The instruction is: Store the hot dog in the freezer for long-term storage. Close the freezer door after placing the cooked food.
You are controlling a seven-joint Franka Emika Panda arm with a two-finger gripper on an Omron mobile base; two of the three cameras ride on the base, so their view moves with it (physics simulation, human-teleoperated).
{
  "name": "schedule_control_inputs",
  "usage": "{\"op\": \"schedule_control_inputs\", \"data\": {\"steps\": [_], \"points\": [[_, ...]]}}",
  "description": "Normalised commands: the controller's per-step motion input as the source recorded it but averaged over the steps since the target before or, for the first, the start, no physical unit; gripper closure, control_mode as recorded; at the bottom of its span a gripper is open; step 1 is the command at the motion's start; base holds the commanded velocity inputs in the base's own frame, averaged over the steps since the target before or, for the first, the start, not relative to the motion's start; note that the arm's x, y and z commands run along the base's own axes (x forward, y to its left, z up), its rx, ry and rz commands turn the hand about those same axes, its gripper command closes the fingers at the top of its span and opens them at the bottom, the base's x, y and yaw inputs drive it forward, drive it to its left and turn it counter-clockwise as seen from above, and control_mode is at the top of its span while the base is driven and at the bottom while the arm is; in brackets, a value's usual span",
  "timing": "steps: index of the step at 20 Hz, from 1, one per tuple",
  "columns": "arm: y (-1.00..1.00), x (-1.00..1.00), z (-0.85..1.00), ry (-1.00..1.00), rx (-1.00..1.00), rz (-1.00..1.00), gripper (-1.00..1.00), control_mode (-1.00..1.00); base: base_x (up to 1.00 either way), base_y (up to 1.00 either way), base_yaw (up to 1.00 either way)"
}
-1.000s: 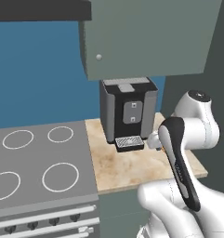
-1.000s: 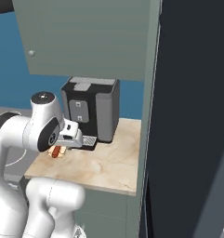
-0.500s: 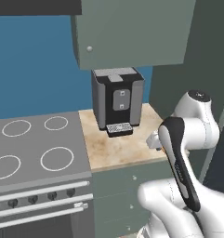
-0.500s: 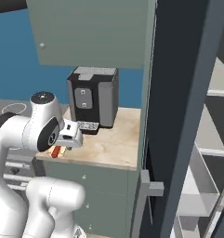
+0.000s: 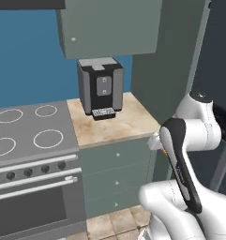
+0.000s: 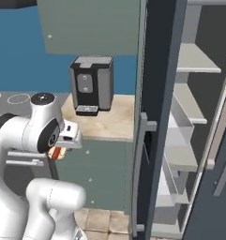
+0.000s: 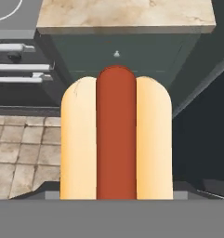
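Note:
The hot dog (image 7: 115, 139), a red sausage in a tan bun, fills the middle of the hand view and hides my fingertips. My gripper (image 6: 59, 150) is shut on it, held in the air in front of the counter's edge, left of the freezer. A bit of the hot dog (image 6: 55, 153) shows red under the hand. In the left base view the gripper (image 5: 157, 142) sits behind my forearm. The freezer (image 6: 199, 108) stands open with pale grey shelves showing. Its dark blue-grey freezer door (image 6: 156, 93) with a grey bar handle (image 6: 141, 154) stands between me and the shelves.
A black coffee machine (image 6: 90, 84) stands on the beige counter (image 5: 116, 124) under grey-green wall cabinets (image 5: 109, 26). A stove (image 5: 25, 136) with an oven lies to the left. Drawer fronts (image 7: 118, 53) and tiled floor (image 7: 20, 153) are below the hand.
The base has driven, so both base views shifted and the open freezer shelves came into view. The gripper still holds the hot dog, now off the counter in front of its edge.

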Motion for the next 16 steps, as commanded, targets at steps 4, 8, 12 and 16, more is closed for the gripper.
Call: {"op": "schedule_control_inputs", "data": {"steps": [4, 8, 12, 16], "points": [[0.00, 0.00, 0.00, 0.00, 0.00, 0.00, 1.00, 1.00, -0.73, 0.03, -0.25], [0.00, 0.00, 0.00, 0.00, 0.00, 0.00, 1.00, 1.00, -0.71, 0.00, -0.25], [0.00, 0.00, 0.00, 0.00, 0.00, 0.00, 1.00, 1.00, -0.64, -0.03, -0.23], [0.00, 0.00, 0.00, 0.00, 0.00, 0.00, 1.00, 1.00, -0.67, -0.15, -0.21]]}}
